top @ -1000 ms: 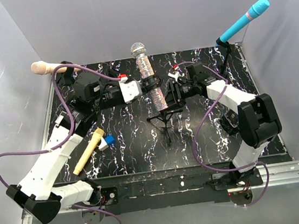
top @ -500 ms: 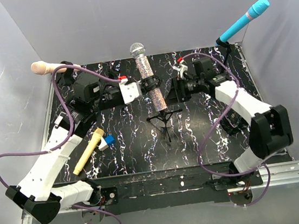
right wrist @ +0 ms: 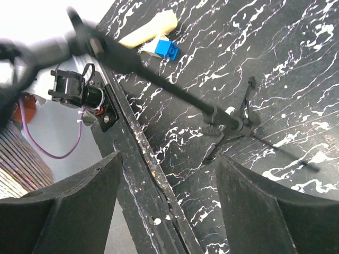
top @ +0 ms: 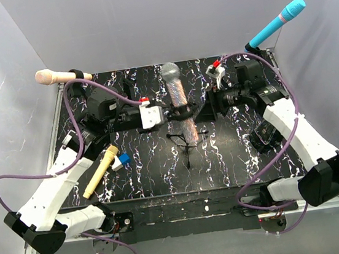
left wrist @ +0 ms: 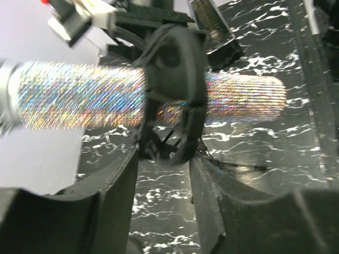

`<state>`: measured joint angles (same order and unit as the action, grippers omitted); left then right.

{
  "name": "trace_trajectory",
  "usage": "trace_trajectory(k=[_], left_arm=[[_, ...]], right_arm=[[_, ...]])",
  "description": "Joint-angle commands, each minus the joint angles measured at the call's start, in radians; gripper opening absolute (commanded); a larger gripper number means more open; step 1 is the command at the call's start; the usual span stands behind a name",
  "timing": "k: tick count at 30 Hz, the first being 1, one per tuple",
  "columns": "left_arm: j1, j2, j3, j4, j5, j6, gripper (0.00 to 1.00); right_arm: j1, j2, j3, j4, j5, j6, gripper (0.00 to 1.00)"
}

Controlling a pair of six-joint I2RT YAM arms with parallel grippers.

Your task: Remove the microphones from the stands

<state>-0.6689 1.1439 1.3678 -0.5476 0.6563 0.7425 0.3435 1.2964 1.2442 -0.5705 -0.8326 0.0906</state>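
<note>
Microphone (top: 176, 94) sits tilted in the clip (left wrist: 175, 69) of the stand (top: 185, 142), mid-table (top: 235, 159). Left gripper (left wrist: 164, 159): jaws parted, flanking the clip. Right gripper (right wrist: 168, 157): jaws wide apart, holding nothing, near the stand.

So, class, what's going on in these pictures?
Two robot arms are working on a glittery microphone that sits in the clip of a small tripod stand mid-table. The left gripper straddles the clip; the right gripper hangs open beside it, holding nothing. The microphone is not yet out.
</note>
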Motion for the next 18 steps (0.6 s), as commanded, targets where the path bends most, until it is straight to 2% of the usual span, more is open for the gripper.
trace_trajectory(k=[1, 8, 11, 13, 16, 18], left_arm=[[-0.014, 0.000, 0.037, -0.069, 0.046, 0.011, 0.48], [-0.014, 0.016, 0.079, -0.135, -0.003, -0.015, 0.60], [-0.015, 0.019, 0.118, -0.159, -0.078, -0.099, 0.69], [-0.014, 0.042, 0.190, -0.218, -0.116, -0.146, 0.75], [-0.012, 0.112, 0.331, -0.383, -0.132, -0.143, 0.79], [-0.008, 0.145, 0.402, -0.439, -0.159, -0.156, 0.82]], right_arm=[[-0.014, -0.075, 0.113, -0.069, -0.022, -0.054, 0.77], [-0.018, -0.183, 0.156, -0.069, -0.013, -0.051, 0.79], [-0.021, -0.216, 0.159, -0.094, 0.012, -0.043, 0.80], [-0.023, -0.235, 0.161, -0.103, 0.029, -0.045, 0.81], [-0.029, -0.249, 0.159, -0.095, 0.061, -0.040, 0.82], [-0.034, -0.250, 0.165, -0.085, 0.047, -0.032, 0.82]])
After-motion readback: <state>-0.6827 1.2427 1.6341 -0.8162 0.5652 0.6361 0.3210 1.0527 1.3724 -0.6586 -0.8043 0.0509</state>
